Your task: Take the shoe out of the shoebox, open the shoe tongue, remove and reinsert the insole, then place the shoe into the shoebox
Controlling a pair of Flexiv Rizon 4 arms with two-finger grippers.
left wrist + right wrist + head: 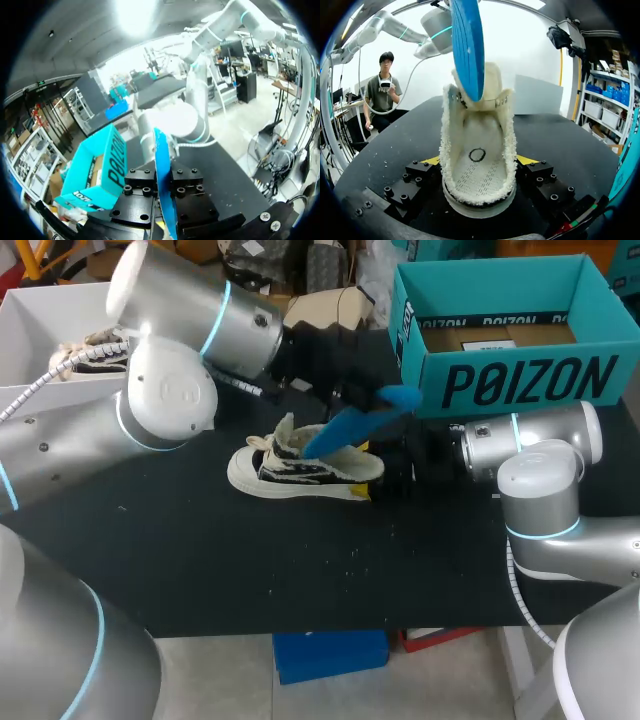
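Observation:
A cream and black sneaker (300, 465) stands on the black table, toe to the left. My right gripper (395, 465) comes in from the right and is shut on its heel. In the right wrist view the yellow-tipped fingers (527, 160) press both sides of the shoe (477, 165), whose opening faces the camera. A blue insole (360, 420) slants above the shoe, its lower end at the shoe's mouth. My left gripper (345, 405) is shut on it, and in the left wrist view the insole (162, 185) stands edge-on between the jaws. The teal shoebox (500, 380) sits open at the back right.
At the back left stands a white box (30, 315) with a second sneaker (95, 352) in it. The shoebox holds brown paper. The black tabletop (300, 570) runs in front of the shoe to the near edge.

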